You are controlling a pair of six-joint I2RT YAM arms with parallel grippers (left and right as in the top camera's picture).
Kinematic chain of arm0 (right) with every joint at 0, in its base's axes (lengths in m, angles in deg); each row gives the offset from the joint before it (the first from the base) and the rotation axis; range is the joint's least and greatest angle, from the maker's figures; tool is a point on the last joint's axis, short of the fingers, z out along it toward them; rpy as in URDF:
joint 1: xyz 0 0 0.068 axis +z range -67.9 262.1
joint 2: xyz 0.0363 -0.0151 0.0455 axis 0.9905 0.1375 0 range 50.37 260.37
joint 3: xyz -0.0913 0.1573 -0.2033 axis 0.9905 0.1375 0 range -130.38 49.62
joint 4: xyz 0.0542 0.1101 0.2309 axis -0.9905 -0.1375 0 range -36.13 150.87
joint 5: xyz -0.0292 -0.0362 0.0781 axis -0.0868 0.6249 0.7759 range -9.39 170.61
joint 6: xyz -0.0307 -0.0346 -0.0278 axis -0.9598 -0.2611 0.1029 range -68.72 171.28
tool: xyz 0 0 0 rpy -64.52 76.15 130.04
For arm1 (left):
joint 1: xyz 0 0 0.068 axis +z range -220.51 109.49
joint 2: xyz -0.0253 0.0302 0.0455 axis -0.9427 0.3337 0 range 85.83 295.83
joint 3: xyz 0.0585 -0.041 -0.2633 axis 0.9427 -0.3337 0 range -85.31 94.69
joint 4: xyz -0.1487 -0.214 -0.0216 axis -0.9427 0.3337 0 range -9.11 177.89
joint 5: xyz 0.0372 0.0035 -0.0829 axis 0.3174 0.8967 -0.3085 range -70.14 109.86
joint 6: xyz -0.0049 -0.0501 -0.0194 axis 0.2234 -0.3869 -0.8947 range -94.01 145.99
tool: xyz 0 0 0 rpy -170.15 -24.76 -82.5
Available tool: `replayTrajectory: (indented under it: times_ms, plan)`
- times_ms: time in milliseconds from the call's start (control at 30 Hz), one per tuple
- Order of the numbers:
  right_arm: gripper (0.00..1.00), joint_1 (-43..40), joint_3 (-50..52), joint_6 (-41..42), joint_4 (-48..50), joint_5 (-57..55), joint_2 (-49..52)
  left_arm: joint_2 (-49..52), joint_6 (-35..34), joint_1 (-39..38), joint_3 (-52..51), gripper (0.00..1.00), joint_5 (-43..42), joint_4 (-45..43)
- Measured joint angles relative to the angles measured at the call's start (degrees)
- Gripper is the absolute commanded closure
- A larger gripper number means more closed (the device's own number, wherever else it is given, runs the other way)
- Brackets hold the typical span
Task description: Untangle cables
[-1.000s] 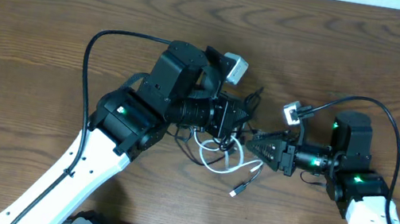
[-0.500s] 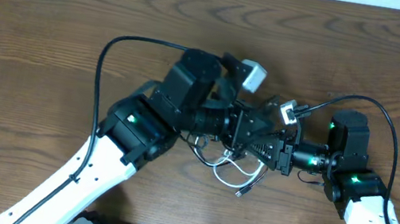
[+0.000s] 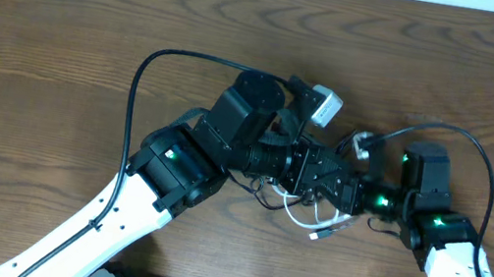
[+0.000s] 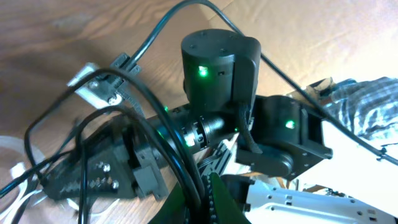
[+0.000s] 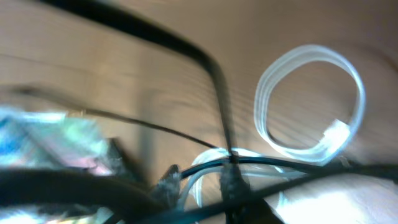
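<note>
Where left fingers (image 3: 319, 173) and right fingers (image 3: 349, 195) meet, thin white cord (image 3: 302, 217) and thin black cord (image 3: 264, 197) lie looped. Finger states: cannot tell.

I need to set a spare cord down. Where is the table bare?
Bare table: the far strip along its back edge, and the wide stretch left of the left arm. Crowded at centre, where left gripper and right gripper meet at the cables.

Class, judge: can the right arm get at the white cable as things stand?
Probably yes: the right gripper sits right beside the white cable. However, the left gripper crowds the same spot and might hinder it.
</note>
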Motion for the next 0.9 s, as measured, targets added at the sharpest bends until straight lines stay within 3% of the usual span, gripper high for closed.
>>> replayTrajectory:
  times_ms: [133, 400, 900]
  plan:
    - [0.61, 0.07, 0.07, 0.79, -10.73, -17.97, 0.00, 0.00, 0.87, -0.02, 0.00, 0.93, 2.64, 5.38]
    - [0.62, -1.99, 0.07, 6.16, -20.11, -46.27, 0.00, -0.04, 3.52, 2.01, 0.00, 0.93, 12.70, 16.35]
    - [0.62, -14.95, 0.04, 8.39, -21.55, -56.22, 0.00, -11.50, 7.06, 28.17, 0.00, 0.93, 18.14, 19.34]
